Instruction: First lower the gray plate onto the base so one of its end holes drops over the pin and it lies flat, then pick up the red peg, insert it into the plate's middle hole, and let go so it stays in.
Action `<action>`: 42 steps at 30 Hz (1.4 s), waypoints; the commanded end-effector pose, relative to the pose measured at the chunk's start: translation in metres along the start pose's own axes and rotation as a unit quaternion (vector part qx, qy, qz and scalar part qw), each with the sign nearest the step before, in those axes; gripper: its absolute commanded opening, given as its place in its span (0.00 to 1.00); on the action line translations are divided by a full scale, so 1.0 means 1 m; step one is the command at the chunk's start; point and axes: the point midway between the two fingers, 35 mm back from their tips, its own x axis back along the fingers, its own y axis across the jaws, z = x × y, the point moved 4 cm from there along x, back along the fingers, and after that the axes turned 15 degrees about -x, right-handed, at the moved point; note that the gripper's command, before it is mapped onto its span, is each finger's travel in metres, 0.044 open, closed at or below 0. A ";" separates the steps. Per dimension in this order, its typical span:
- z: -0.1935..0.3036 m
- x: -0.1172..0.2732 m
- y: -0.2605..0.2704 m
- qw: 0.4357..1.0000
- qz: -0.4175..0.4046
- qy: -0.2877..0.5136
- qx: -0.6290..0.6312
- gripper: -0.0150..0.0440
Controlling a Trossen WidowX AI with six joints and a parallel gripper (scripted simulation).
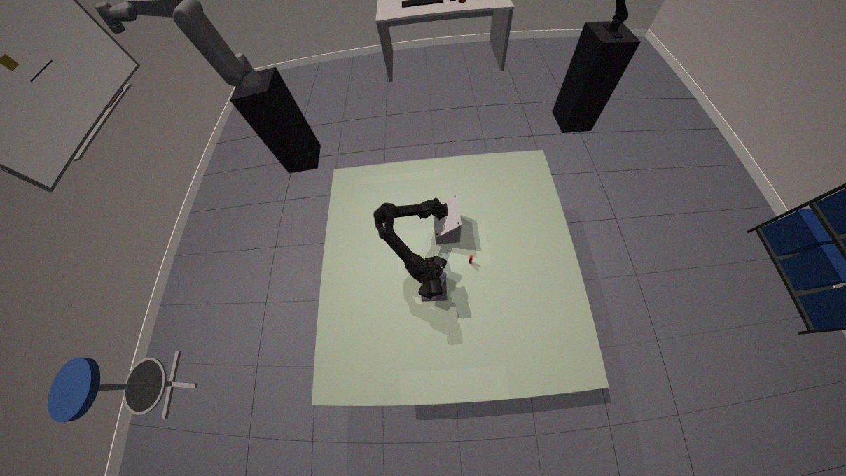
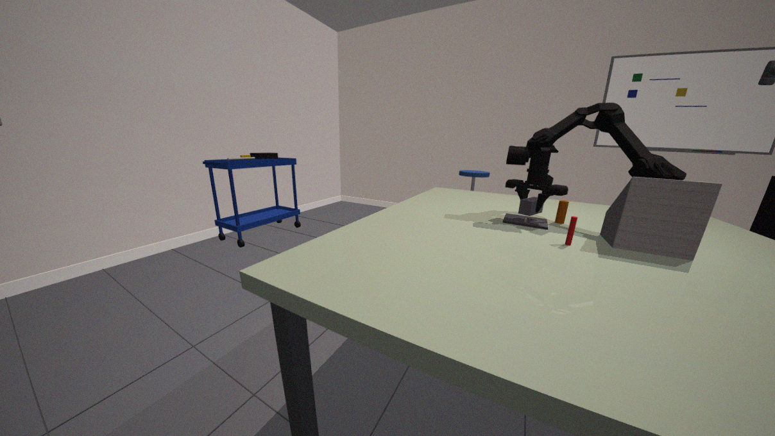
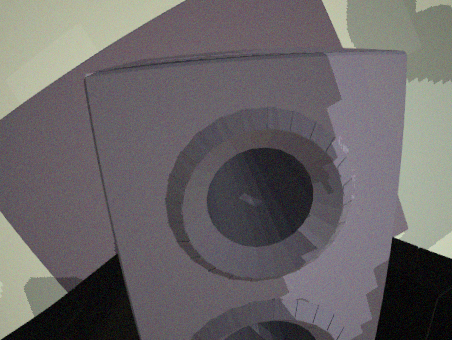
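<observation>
My gripper (image 2: 530,205) is shut on the gray plate (image 2: 528,207) (image 3: 140,120) and holds it above the base. In the wrist view one round end hole shows whole and part of another hole shows at the bottom edge. The flat gray-purple base (image 2: 510,219) (image 3: 50,150) (image 1: 440,297) lies on the table, turned at an angle to the plate, with a gap between them in the exterior view. The pin cannot be made out. The red peg (image 1: 470,259) (image 2: 571,231) stands upright on the table, apart from the base, towards the exterior camera.
An orange cylinder (image 2: 562,211) stands upright beside the base, between it and the gray block (image 2: 659,219) (image 1: 447,236) that carries my arm. The pale green table (image 1: 508,342) (image 2: 434,303) bears them all. A blue cart (image 2: 260,217) and a blue stool (image 1: 73,389) stand away from the table.
</observation>
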 end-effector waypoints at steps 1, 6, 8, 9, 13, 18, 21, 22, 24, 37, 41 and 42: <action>0.000 -0.005 0.000 1.000 -0.001 -0.002 0.003 0.25; 0.000 -0.014 0.000 1.000 -0.001 -0.002 0.003 0.25; -0.001 -0.017 0.000 1.000 -0.001 -0.002 0.003 0.25; -0.001 -0.018 0.000 1.000 -0.001 -0.002 0.003 0.25; 0.000 -0.018 0.000 1.000 0.000 0.000 -0.001 0.25; 0.000 -0.018 0.000 1.000 0.000 0.000 -0.001 0.25; 0.000 -0.018 0.000 1.000 0.000 0.000 -0.001 0.34; 0.000 -0.018 0.000 1.000 0.000 0.000 -0.001 0.39; 0.000 -0.018 0.000 1.000 0.000 0.000 -0.001 0.48; 0.000 -0.018 0.000 1.000 0.000 0.000 -0.001 1.00; 0.002 -0.008 0.001 1.000 0.000 0.001 0.000 1.00; 0.004 0.005 0.002 1.000 0.001 0.002 0.002 1.00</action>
